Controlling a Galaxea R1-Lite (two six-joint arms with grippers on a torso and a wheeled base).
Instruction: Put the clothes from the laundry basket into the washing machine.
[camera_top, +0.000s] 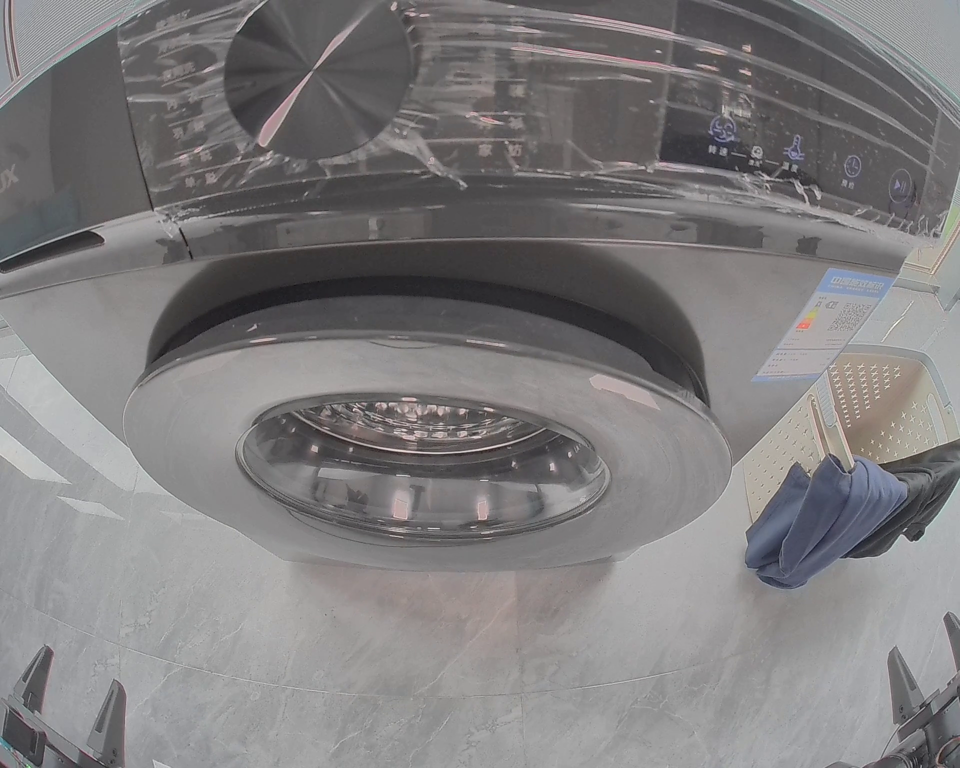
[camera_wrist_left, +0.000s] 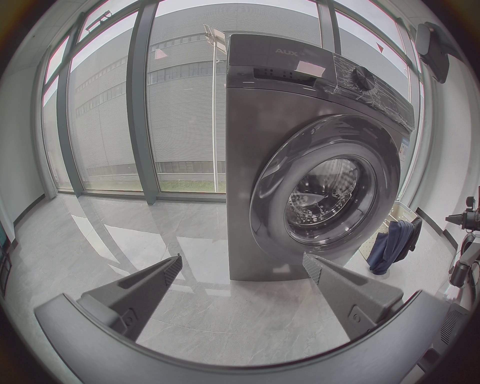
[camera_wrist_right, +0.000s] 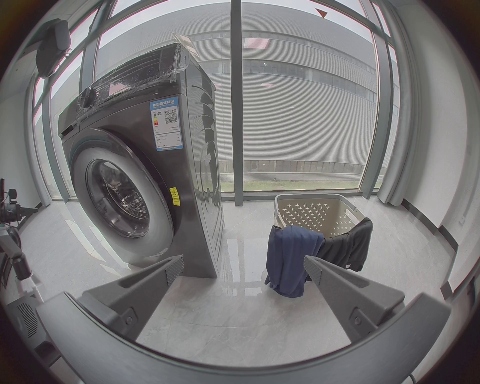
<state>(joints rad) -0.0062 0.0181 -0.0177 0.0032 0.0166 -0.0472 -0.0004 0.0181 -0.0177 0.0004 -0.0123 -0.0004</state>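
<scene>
A grey washing machine (camera_top: 430, 300) stands straight ahead, its round glass door (camera_top: 425, 465) shut. To its right sits a beige laundry basket (camera_top: 880, 395) with a blue garment (camera_top: 815, 520) and a black garment (camera_top: 925, 490) draped over its front rim. In the right wrist view the basket (camera_wrist_right: 320, 212), blue garment (camera_wrist_right: 290, 260) and black garment (camera_wrist_right: 350, 245) lie ahead of my right gripper (camera_wrist_right: 242, 267), which is open and holds nothing. My left gripper (camera_wrist_left: 242, 265) is open too, facing the machine door (camera_wrist_left: 325, 197) from a distance. Both grippers (camera_top: 70, 700) (camera_top: 925, 665) hang low near me.
Pale glossy floor tiles (camera_top: 450, 640) stretch between me and the machine. Tall windows (camera_wrist_right: 310, 100) stand behind the machine and basket. A wall with a dark skirting (camera_wrist_right: 445, 235) runs along the right of the basket.
</scene>
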